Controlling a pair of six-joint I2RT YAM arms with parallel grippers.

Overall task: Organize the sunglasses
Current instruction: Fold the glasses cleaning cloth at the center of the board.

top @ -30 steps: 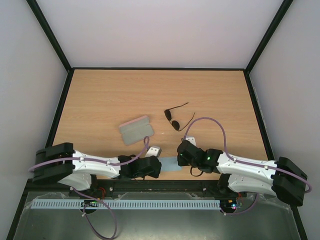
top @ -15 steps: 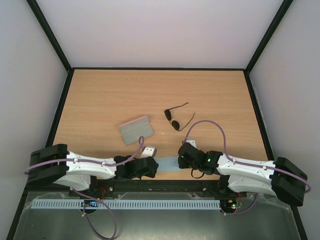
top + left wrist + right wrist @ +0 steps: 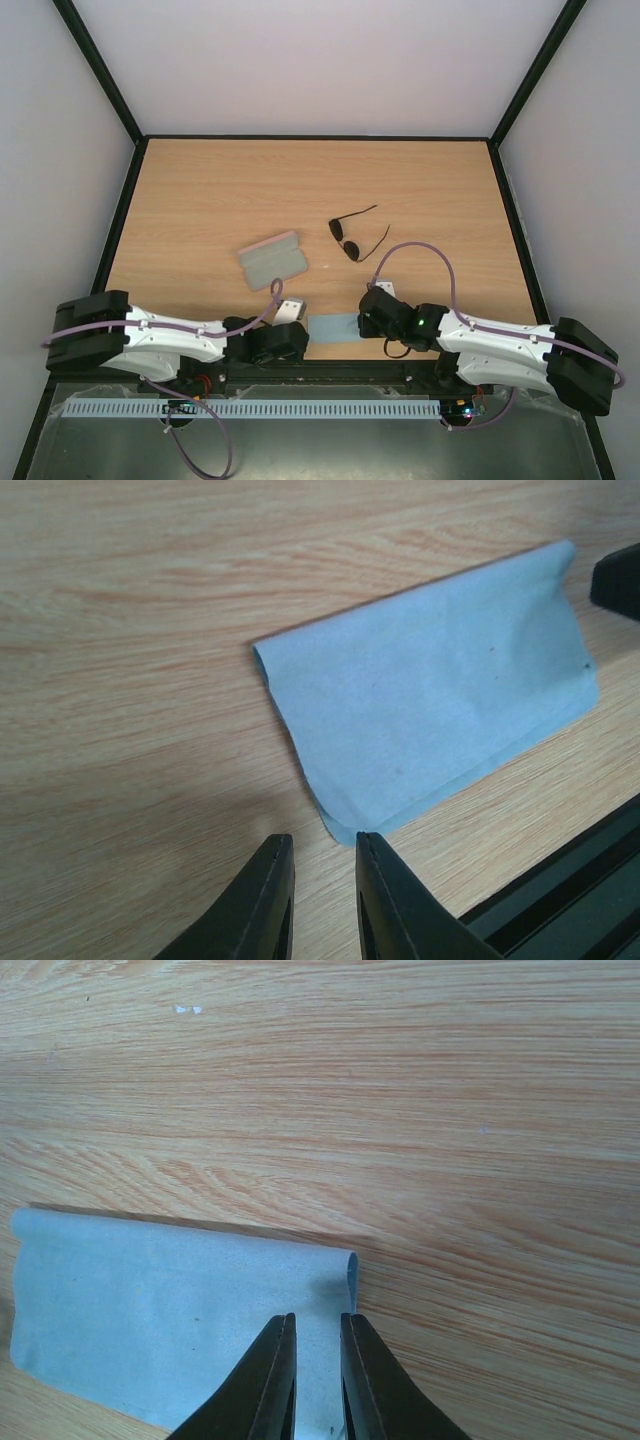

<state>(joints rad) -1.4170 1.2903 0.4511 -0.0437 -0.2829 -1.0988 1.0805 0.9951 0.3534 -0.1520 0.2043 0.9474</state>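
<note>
The sunglasses (image 3: 351, 237), black with thin wire arms, lie open on the wooden table (image 3: 220, 190) right of centre. The grey-green case (image 3: 272, 260) lies shut to their left. The light blue cloth (image 3: 333, 328) lies folded flat at the near edge. It also shows in the left wrist view (image 3: 430, 690) and the right wrist view (image 3: 170, 1310). My left gripper (image 3: 303, 335) (image 3: 322, 838) is slightly open and empty, its right fingertip at the cloth's near left corner. My right gripper (image 3: 362, 322) (image 3: 318, 1318) hovers narrowly open over the cloth's right folded edge.
The black frame rail (image 3: 570, 880) runs along the table's near edge just beside the cloth. Black-edged side walls enclose the table on the left, right and back.
My left gripper has drawn back to the left and toward the near edge, uncovering the cloth's left part. My right gripper has shifted slightly. The sunglasses and case have not moved.
</note>
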